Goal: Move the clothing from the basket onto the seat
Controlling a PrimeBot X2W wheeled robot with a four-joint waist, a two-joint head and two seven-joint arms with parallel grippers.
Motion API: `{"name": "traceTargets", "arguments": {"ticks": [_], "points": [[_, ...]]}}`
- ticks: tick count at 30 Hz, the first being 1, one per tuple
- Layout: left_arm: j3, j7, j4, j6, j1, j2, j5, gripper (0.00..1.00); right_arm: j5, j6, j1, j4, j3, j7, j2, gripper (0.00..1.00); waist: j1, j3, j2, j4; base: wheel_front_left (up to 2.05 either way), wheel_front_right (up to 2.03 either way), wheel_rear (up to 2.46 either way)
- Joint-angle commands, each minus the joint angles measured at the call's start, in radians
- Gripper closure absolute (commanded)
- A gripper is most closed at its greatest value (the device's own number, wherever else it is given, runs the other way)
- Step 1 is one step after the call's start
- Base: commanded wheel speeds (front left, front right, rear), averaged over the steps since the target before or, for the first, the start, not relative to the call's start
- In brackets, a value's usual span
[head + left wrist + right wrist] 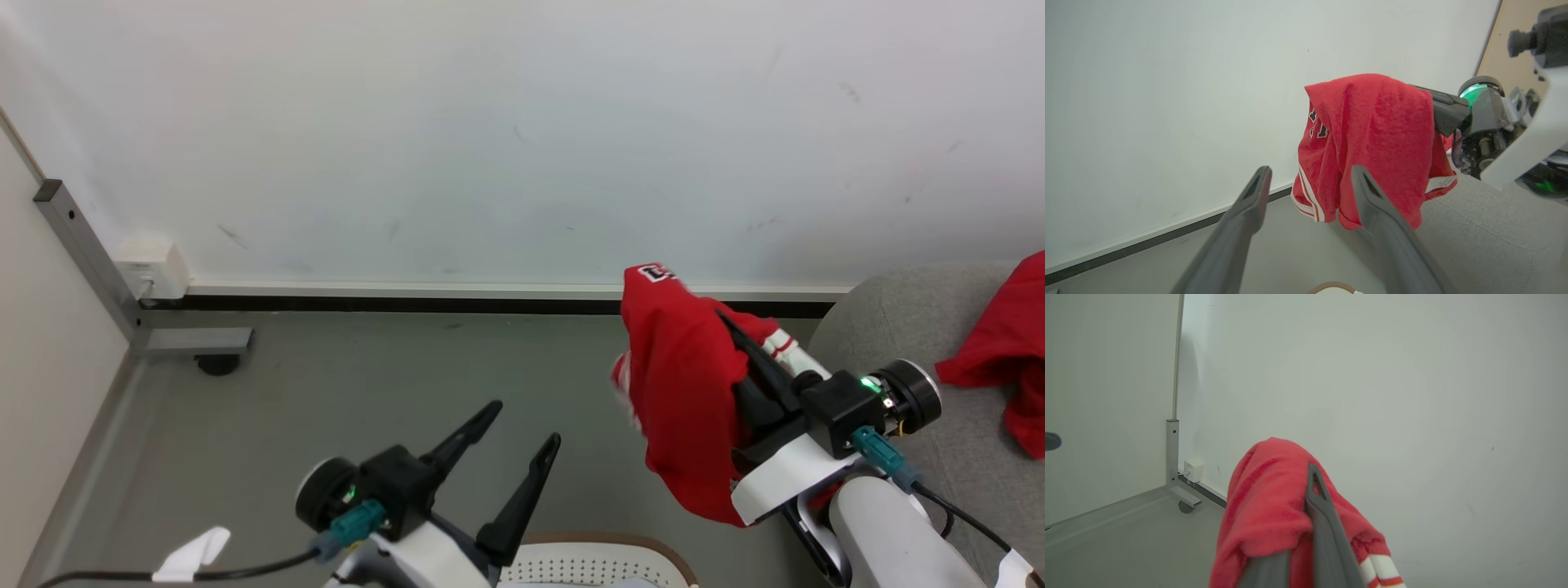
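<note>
The right gripper (739,335) is clamped on the red garment (678,392), which is held aloft beside the arm of the sofa (898,327); the left gripper (524,423) is spread wide, empty. Transfer is judged under way: carriage over the sofa and release are required next.

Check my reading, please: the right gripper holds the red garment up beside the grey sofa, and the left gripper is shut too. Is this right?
Not quite. The left gripper is open: the head view shows its two fingers spread apart with nothing between them. The rest is correct: the right gripper is shut on the red garment, up beside the grey sofa.
</note>
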Motion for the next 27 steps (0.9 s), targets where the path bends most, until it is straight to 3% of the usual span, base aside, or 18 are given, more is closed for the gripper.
{"name": "traceTargets", "arguments": {"ticks": [1, 6, 18, 27], "points": [[-0.005, -0.021, 0.015, -0.006, 0.018, 0.003, 0.014, 0.0, 0.004, -0.002, -0.009, -0.003, -0.005, 0.001, -0.003, 1.0, -0.0001, 0.0, -0.0001, 0.0, 0.0, 0.0, 0.0], [-0.023, -0.096, 0.092, -0.026, 0.042, -0.012, 0.023, 0.0, 0.006, -0.002, -0.012, -0.009, -0.028, 0.0, -0.009, 1.0, -0.0001, 0.001, -0.0001, -0.001, 0.0, 0.0, 0.0], [-0.03, -0.129, 0.158, -0.037, 0.029, -0.034, 0.012, 0.0, 0.014, -0.002, -0.011, -0.022, -0.035, 0.0, -0.012, 1.0, -0.0001, 0.005, -0.0001, -0.012, 0.0, 0.0, 0.0], [-0.03, -0.133, 0.154, -0.038, 0.024, -0.026, 0.006, 0.0, 0.019, -0.002, -0.017, -0.028, -0.049, 0.001, -0.01, 1.0, -0.0001, 0.023, -0.0001, -0.088, 0.0, 0.0, 0.0]]}}
